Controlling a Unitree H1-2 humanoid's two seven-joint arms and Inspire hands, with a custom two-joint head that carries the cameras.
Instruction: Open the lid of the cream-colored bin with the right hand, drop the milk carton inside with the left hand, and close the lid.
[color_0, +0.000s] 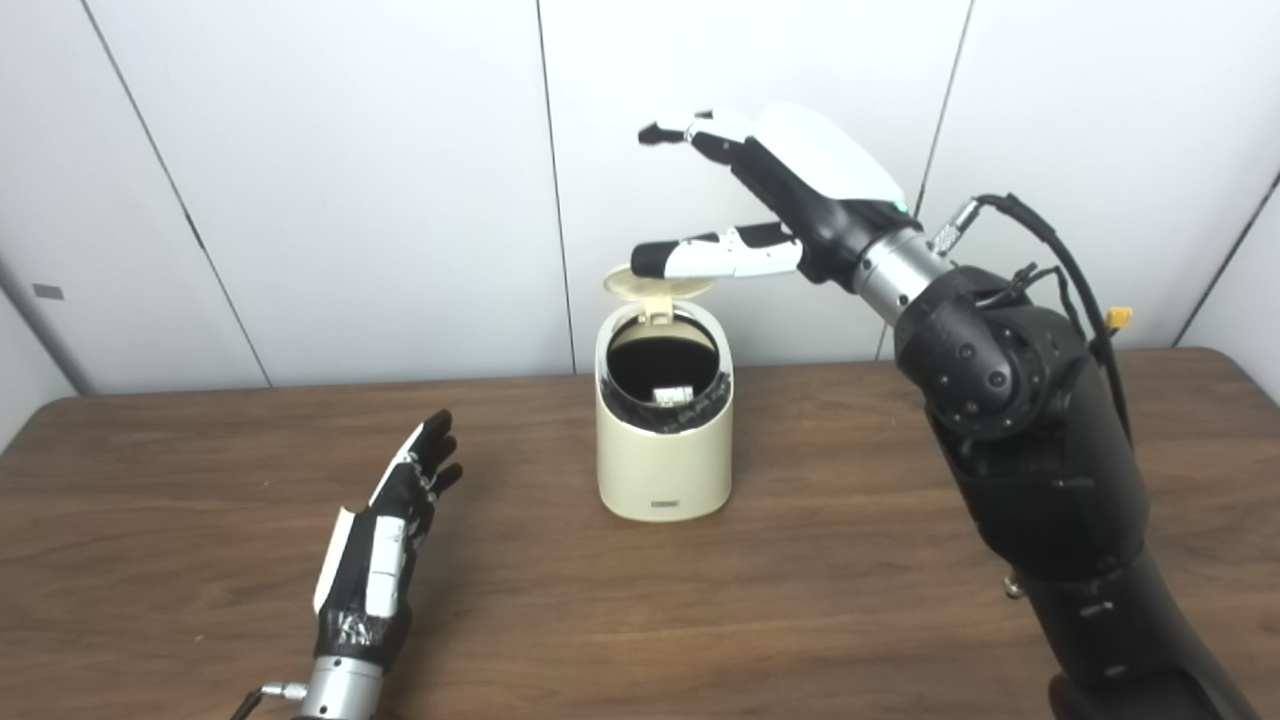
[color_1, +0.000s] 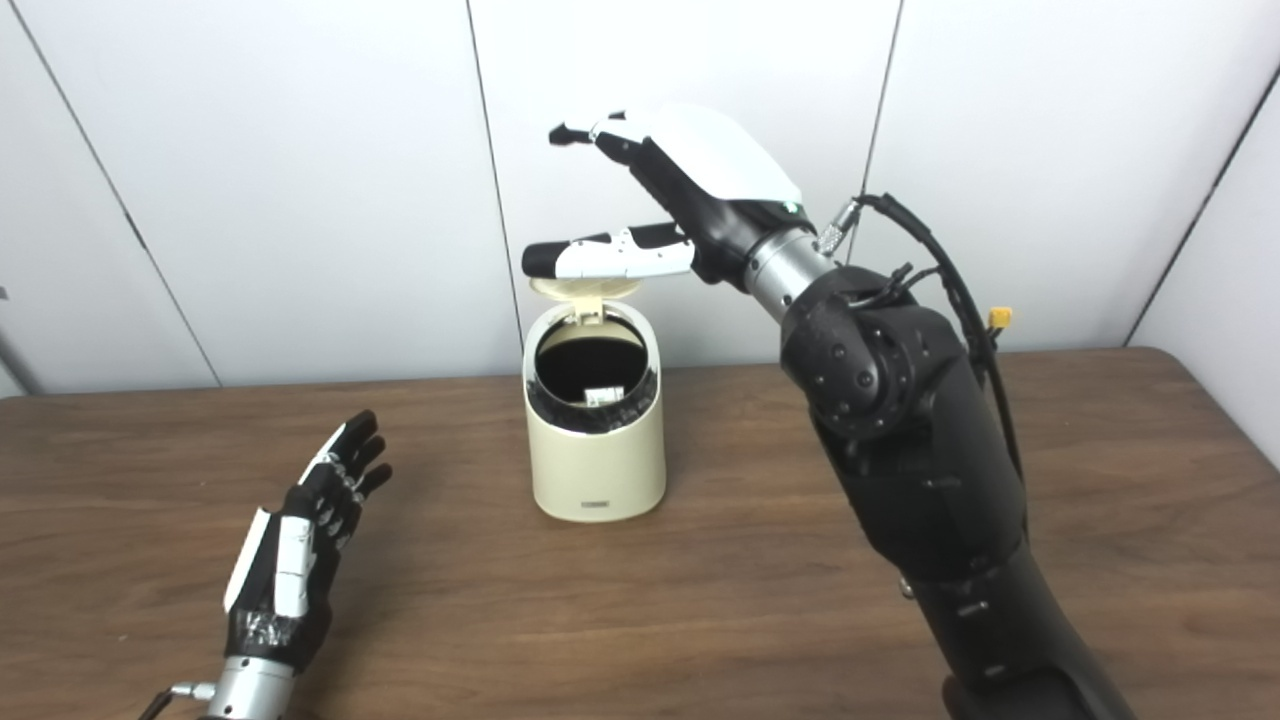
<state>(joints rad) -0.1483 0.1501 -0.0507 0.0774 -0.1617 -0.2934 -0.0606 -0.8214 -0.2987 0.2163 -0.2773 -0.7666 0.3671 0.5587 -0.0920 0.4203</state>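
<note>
The left hand (color_0: 385, 540), empty and spread, lay left of the bin (color_0: 664, 420). The right hand (color_0: 790, 190), spread wide, hovered above the raised lid (color_0: 658, 283); a careless downward press risked tipping the bin.

A cream-colored bin (color_0: 664, 440) stands upright mid-table, its round lid (color_0: 655, 283) flipped up at 12 o'clock, a white milk carton (color_0: 673, 395) partly visible inside.

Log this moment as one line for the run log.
lid: open, tipped back | bin: upright, white item inside | right hand: open, above lid | left hand: open, empty, beside bin
</note>
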